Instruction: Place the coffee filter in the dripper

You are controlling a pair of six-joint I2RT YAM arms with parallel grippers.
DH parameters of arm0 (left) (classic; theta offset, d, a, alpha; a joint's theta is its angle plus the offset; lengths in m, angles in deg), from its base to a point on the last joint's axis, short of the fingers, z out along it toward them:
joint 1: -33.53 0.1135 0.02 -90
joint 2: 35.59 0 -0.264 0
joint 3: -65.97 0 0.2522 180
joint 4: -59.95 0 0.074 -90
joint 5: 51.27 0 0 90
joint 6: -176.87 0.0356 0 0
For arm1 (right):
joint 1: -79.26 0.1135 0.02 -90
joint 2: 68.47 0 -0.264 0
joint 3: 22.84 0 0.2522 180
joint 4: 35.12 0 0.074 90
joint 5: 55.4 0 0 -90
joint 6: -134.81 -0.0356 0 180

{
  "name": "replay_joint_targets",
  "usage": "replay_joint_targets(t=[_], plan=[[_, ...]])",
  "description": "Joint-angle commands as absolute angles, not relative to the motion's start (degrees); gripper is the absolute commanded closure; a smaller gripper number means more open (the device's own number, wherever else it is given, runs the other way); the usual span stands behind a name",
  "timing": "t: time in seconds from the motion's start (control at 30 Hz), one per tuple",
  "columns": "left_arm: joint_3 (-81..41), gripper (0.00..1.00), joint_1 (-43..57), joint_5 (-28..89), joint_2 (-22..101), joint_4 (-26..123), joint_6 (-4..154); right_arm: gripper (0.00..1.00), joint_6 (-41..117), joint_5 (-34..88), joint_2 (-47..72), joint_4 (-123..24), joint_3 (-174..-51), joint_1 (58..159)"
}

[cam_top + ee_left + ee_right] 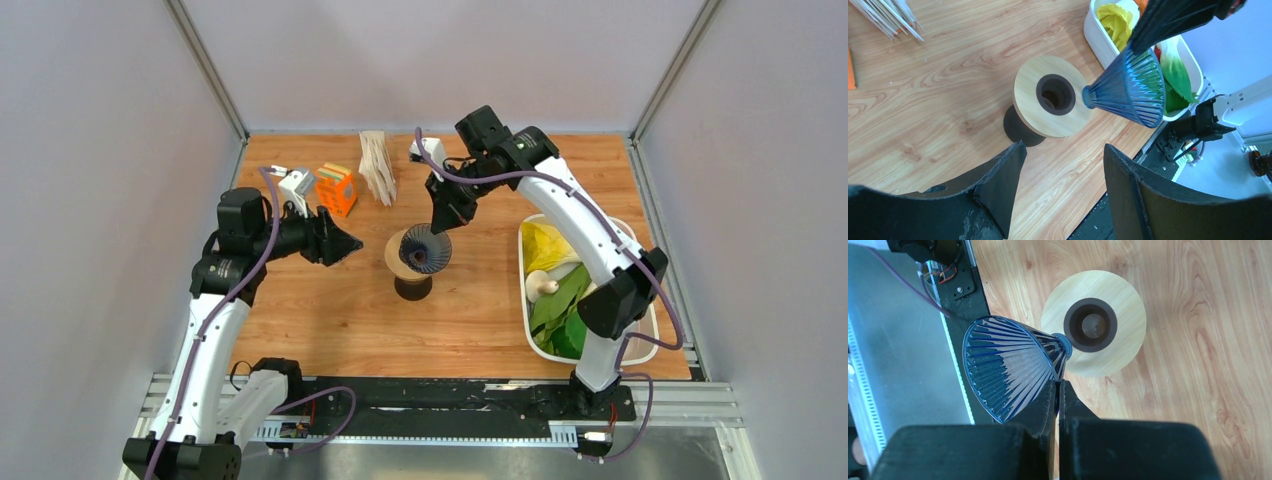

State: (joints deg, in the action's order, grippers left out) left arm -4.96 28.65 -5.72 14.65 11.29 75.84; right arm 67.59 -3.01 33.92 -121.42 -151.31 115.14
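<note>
Nearest me, the left gripper (1063,150) hangs high over the wooden table (1198,365) with its jaws wide apart and nothing between them, aimed at the brown pot (1118,305). The pot stands upright mid-table, tan rim and dark centre hole facing up.

Just beside the pot, the right gripper (1058,382) holds the dripper (1003,365), its jaws pinched tight on the thin side wall of the blue ribbed cone. The cone's axis runs on a slant, well off upright. The small end points down at the edge of the pot's hole, and the wide mouth tips up and away toward the right arm's side (I cannot tell whether the tip touches the rim).

To the right sits a white tray (1094,36) of green and yellow things.

Farther back, the coffee filters (378,165) stand as a fanned white stack, well apart from the dripper, next to an orange box (337,188).
</note>
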Motion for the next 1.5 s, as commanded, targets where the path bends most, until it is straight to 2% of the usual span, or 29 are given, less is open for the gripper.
replay_joint_targets(t=[0.0,0.17,1.13,1.17,1.23,1.27,1.33,1.47], plan=[[-5.59,0.31,28.76,-5.88,13.97,13.1,74.09,1.0,61.08,-2.51,37.74,-123.06,-158.95,115.46],[-4.33,0.31,28.86,-6.29,13.64,15.03,72.93,1.0,59.42,-2.27,41.92,-123.27,-164.95,115.49],[-2.76,0.31,29.22,-8.51,13.02,15.86,71.74,1.0,61.33,-4.49,48.71,-123.37,-160.83,113.45],[-2.79,0.31,29.22,-8.55,13.12,15.91,71.7,0.98,61.22,-4.62,48.95,-123.39,-160.94,113.49],[-2.81,0.31,29.24,-8.56,13.32,15.86,71.6,0.85,61.16,-5.06,49.32,-123.39,-161.41,113.45],[-2.81,0.31,29.27,-8.56,13.39,15.77,71.65,0.77,61.09,-5.28,49.48,-123.37,-161.67,113.45],[-2.77,0.3,29.3,-8.62,13.59,15.71,71.64,0.54,61.0,-5.47,49.7,-123.37,-162.32,113.44],[-3.27,0.3,29.25,-8.4,14.13,15.2,71.74,0.35,61.06,-5.48,49.26,-123.41,-164.64,112.91]])
